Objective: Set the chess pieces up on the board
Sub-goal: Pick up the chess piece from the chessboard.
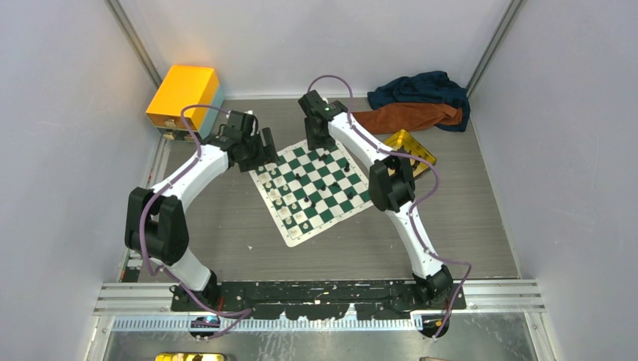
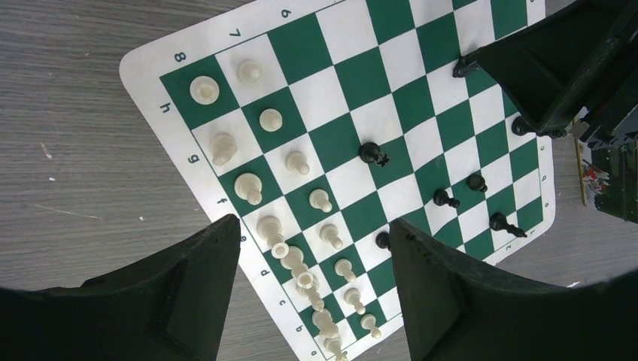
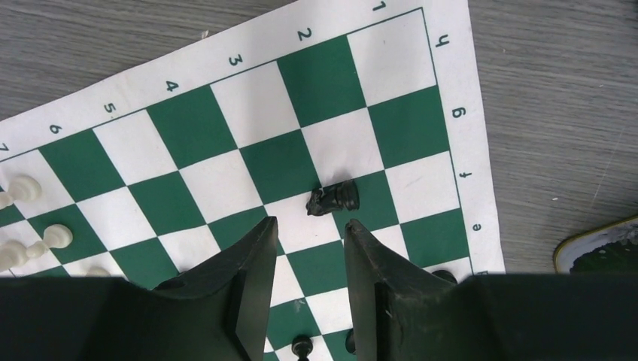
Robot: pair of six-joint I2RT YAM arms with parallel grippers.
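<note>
Board (image 1: 316,192) lies flat mid-bench (image 1: 226,241), turned askew. Cream pieces (image 2: 297,162) sit in two rows along its 8 o'clock edge in the top view; black pieces (image 2: 446,198) are scattered toward 2 o'clock. My left fingers (image 2: 180,301) hang apart above the cream rows, gripping nothing. My right fingers (image 3: 241,286) are apart and empty; a black knight (image 3: 333,200) lies toppled just at their 12 o'clock.
</note>
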